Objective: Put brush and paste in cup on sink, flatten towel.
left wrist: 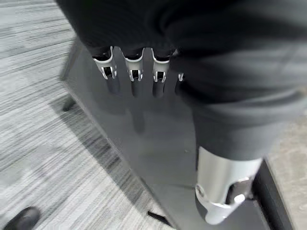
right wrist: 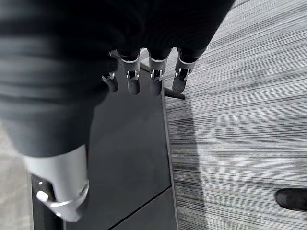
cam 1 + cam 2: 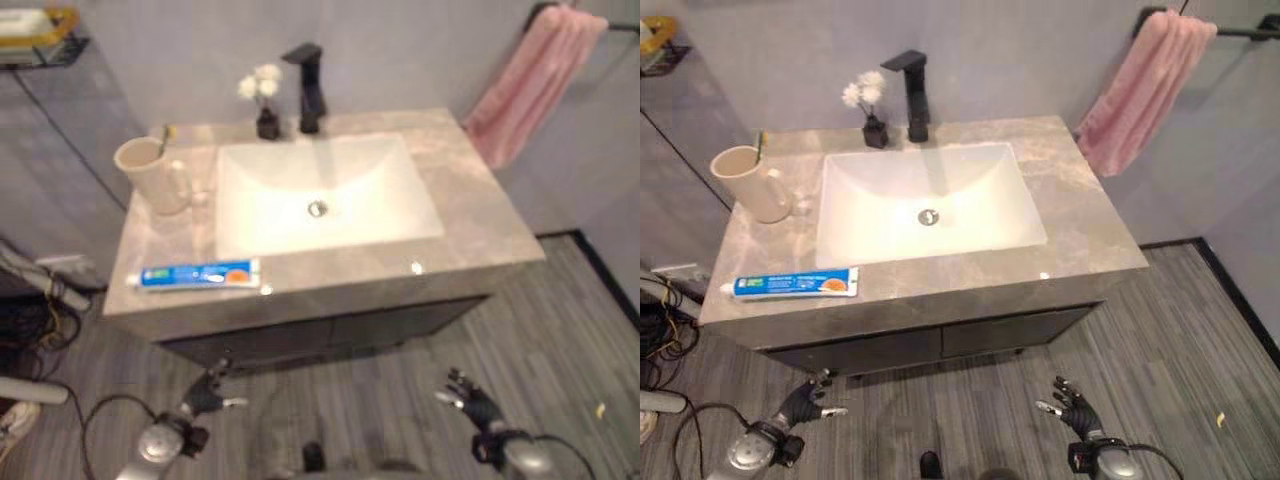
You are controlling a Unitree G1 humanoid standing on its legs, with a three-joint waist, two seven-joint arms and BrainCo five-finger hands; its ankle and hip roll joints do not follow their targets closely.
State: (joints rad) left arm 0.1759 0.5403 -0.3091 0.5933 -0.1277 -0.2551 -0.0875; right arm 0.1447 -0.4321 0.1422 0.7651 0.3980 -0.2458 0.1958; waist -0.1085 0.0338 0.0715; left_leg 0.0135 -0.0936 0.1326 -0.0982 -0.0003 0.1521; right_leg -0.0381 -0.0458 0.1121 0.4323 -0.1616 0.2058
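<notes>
The big grey counter (image 3: 1090,240) has a white sink (image 3: 970,215) sunk in its middle. A pink towel (image 3: 1140,85) hangs bunched on a dark rail on the wall, past the counter's back right corner, so it is not flat yet. A black tap (image 3: 912,95) stands at the back edge, with a little vase of white flowers (image 3: 868,105) just beside it. The cream cup (image 3: 748,182) sits near the left edge, and a thin stick that looks like the brush (image 3: 761,145) pokes out of it, though it is too small to be sure. The paste (image 3: 795,285) lies flat along the front edge, close to the front left corner, well apart from the cup. Down low in front of the cabinet, the left hand (image 3: 802,402) and the right hand (image 3: 1072,405) both have loose, spread fingers and hold nothing. I think the paste comes next. It lies so close to the edge that a clumsy poke could knock it to the floor. The cup could tip over if the paste bumps its rim.
</notes>
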